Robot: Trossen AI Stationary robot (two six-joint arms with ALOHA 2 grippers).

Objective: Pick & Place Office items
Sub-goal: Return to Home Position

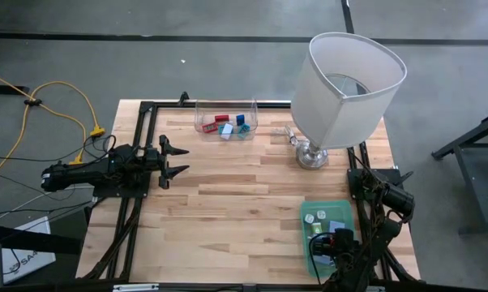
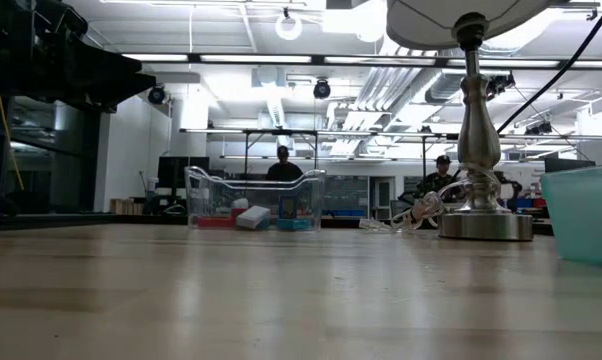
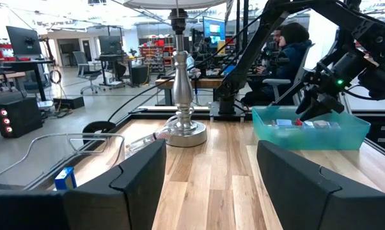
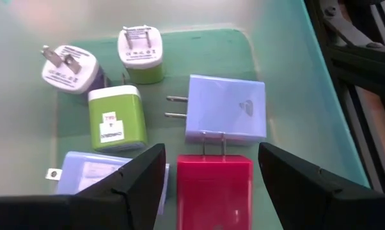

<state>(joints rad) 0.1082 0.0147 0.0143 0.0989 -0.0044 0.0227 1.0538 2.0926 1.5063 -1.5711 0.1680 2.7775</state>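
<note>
The green bin (image 1: 327, 203) sits at the near right corner of the surface (image 1: 228, 203), just beside the right arm's frame. The right wrist view shows 6 charger adapters on its floor:
- a green adapter (image 4: 115, 119) lying flat
- a second green adapter (image 4: 141, 54) with its prongs up
- a white-faced adapter (image 4: 70, 69) with a purple body
- a lavender-blue adapter (image 4: 226, 108)
- a red adapter (image 4: 213, 182)
- a pale blue adapter (image 4: 84, 174)

The right gripper (image 4: 210, 153) hangs just over the red adapter. Its jaws are spread and released, with a gap on each side of the red body.

The clear bin (image 1: 202, 112) stands at the far edge, about mid-width. It holds a red piece (image 1: 220, 119), a blue piece (image 1: 240, 119) and a light-blue piece (image 1: 226, 132), but the full count cannot be told.

The white lamp (image 1: 345, 81) stands to the right of the clear bin. Bare wood lies between the 2 bins.

The left gripper (image 1: 183, 161) waits at the left edge, mid-depth, pointing across the surface with its jaws spread and released.

From above, the right arm covers the near half of the green bin. In the right wrist view, 1 dark finger hides part of the pale blue adapter, and the picture's edge cuts off the red adapter. The low view shows only a corner of the green bin and cuts off the lamp's shade.
</note>
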